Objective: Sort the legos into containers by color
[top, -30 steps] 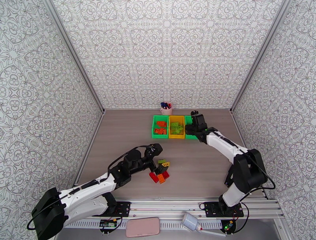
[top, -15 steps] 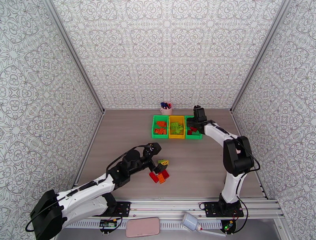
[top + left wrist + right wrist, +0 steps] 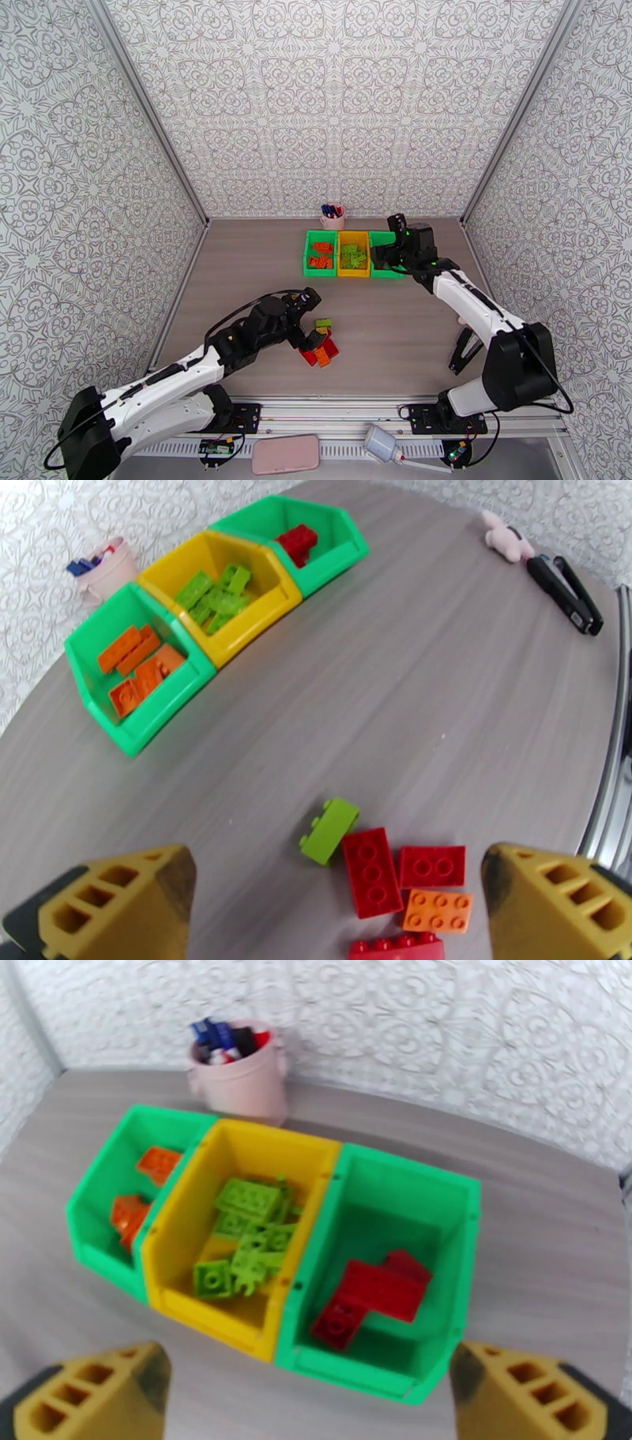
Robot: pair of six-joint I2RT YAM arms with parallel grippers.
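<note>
Three containers stand in a row: a green bin (image 3: 87, 1236) with orange legos (image 3: 130, 1213), a yellow bin (image 3: 178, 1228) with light green legos (image 3: 245, 1244), and a green bin (image 3: 466, 1220) with red legos (image 3: 379, 1291). My right gripper (image 3: 316, 1398) hovers open and empty just in front of the red bin, also seen as the right gripper (image 3: 387, 256) from above. Loose legos lie mid-table: a green one (image 3: 330, 830), red ones (image 3: 371, 871) and an orange one (image 3: 438, 910). My left gripper (image 3: 336, 906) hangs open over this pile, its fingers (image 3: 118, 906) either side.
A pink pen cup (image 3: 241, 1078) stands behind the bins against the back wall. A black clip-like object (image 3: 565, 594) and a small pink thing (image 3: 505, 543) lie on the table's right side. Patterned walls close in the table on three sides.
The right gripper's jaws opened wide over the right green bin and drew back, mostly hiding the red legos in it from above. The left gripper shifted slightly closer to the loose pile.
</note>
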